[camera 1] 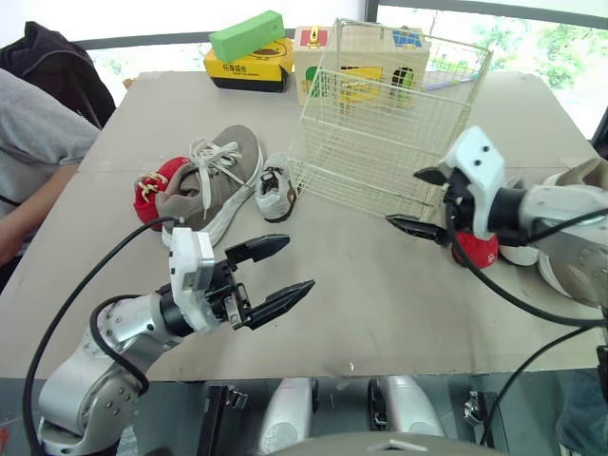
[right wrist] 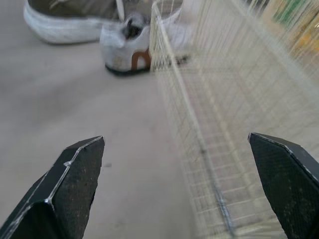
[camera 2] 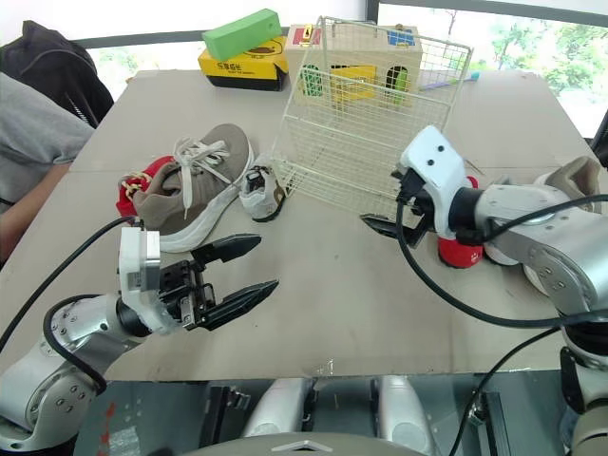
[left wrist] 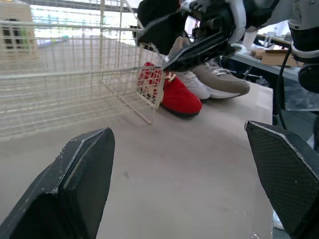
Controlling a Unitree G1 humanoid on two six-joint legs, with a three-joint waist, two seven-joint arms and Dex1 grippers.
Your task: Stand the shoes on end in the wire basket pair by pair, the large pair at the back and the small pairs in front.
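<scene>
The cream wire basket [camera 1: 380,142] stands mid-table, holding nothing. Left of it lie a large grey shoe [camera 1: 214,180], a small red shoe [camera 1: 152,190] and a small white shoe [camera 1: 275,190], the white one touching the basket's corner. By the basket's right front corner lie another small red shoe [camera 1: 480,252], a small white shoe [left wrist: 197,85] and the second large grey shoe [left wrist: 224,82]. My left gripper [camera 1: 300,261] hovers open over bare table in front of the grey shoe. My right gripper [camera 1: 402,197] is open at the basket's right front corner, holding nothing.
Behind the basket stand a yellow box [camera 1: 249,65] with a green block [camera 1: 247,34] on top and a cream toy box [camera 1: 361,52]. A person's arm and grey sleeve [camera 1: 33,152] rest at the table's left edge, beside a black bag [camera 1: 52,66].
</scene>
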